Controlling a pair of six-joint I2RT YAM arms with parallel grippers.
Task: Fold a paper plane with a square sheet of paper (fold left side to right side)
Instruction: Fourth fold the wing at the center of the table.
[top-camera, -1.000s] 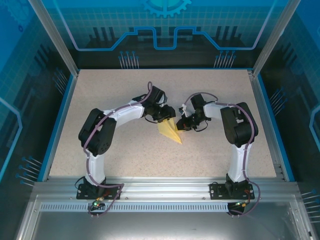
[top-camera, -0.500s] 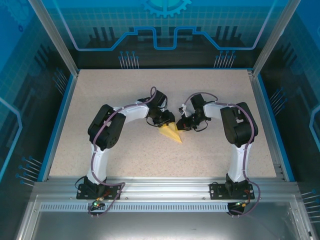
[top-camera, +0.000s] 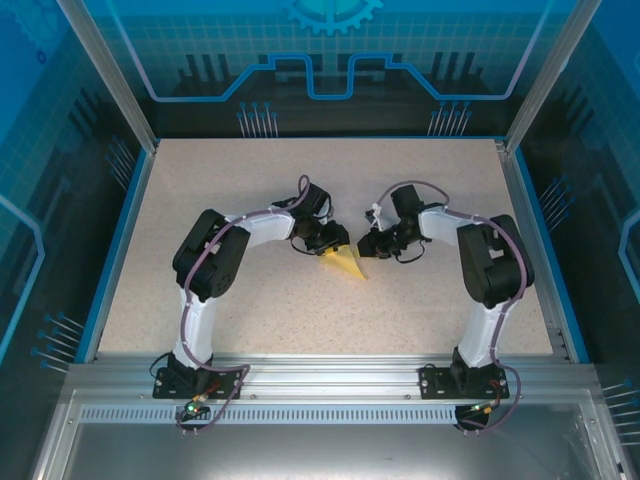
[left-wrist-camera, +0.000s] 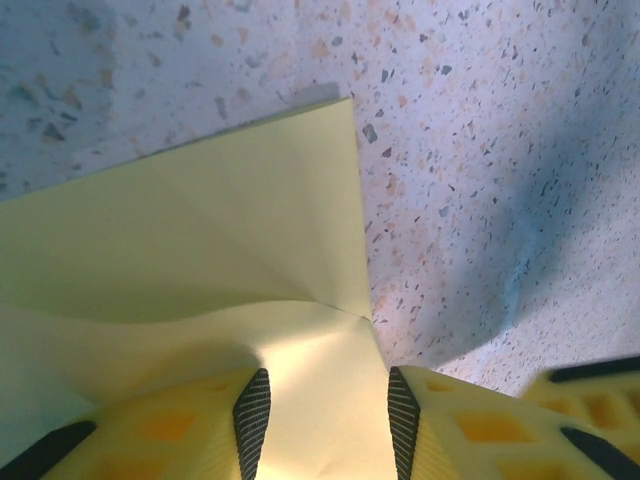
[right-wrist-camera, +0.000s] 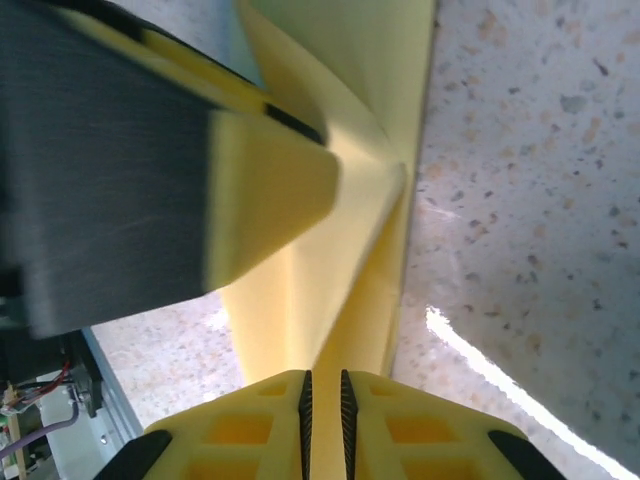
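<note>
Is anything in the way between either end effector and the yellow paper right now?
Nothing visible. The right end effector is slightly open above the paper; the left end effector straddles its edge with fingers apart.

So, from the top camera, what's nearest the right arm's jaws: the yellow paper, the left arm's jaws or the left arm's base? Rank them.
1. Folded yellow paper: just below and left of the right arm's jaws, mid-table.
2. Left arm's jaws: just to the left, open over the paper.
3. Left arm's base: near edge, bottom left.
</note>
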